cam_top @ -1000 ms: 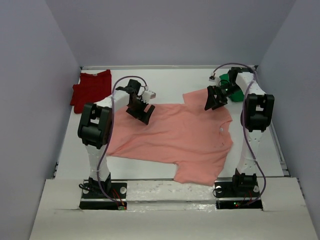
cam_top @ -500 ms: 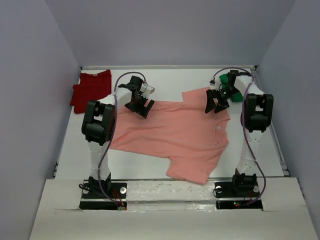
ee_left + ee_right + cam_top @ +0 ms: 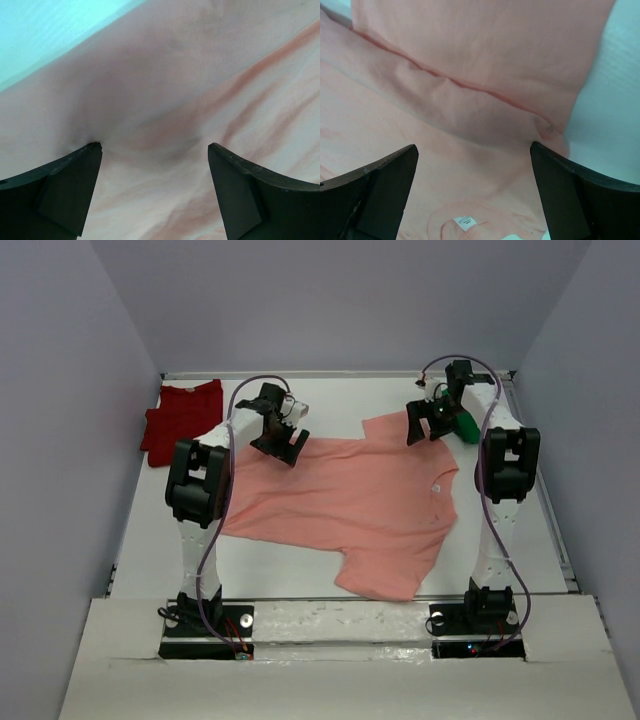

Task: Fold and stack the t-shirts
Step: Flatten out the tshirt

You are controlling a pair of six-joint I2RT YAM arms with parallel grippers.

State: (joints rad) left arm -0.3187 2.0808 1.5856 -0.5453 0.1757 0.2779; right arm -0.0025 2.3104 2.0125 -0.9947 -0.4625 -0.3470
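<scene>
Gaping wide, the left claw (image 3: 155,147) grasps nothing. Its 2 dark fingers (image 3: 65,190) stand apart over the salmon-pink shirt (image 3: 350,505), close to the cloth's far edge, with a strip of bare bench (image 3: 40,30) showing beyond. Whether the tips touch the fabric cannot be told.

The right claw (image 3: 474,146) is released too, its fingers wide over the same shirt by a sleeve seam, with the white neck label (image 3: 465,221) just nearer the camera.

Seen from above, the salmon-pink shirt lies spread and lightly wrinkled across the middle of the bench. Its collar points toward the right edge, 1 sleeve toward the near edge and the other toward the far edge under the right claw.

The dark red shirt (image 3: 182,418) lies in the far left corner, apart from it. The green shirt (image 3: 462,425) is bunched near the far right corner, partly hidden by the right arm (image 3: 500,455).
</scene>
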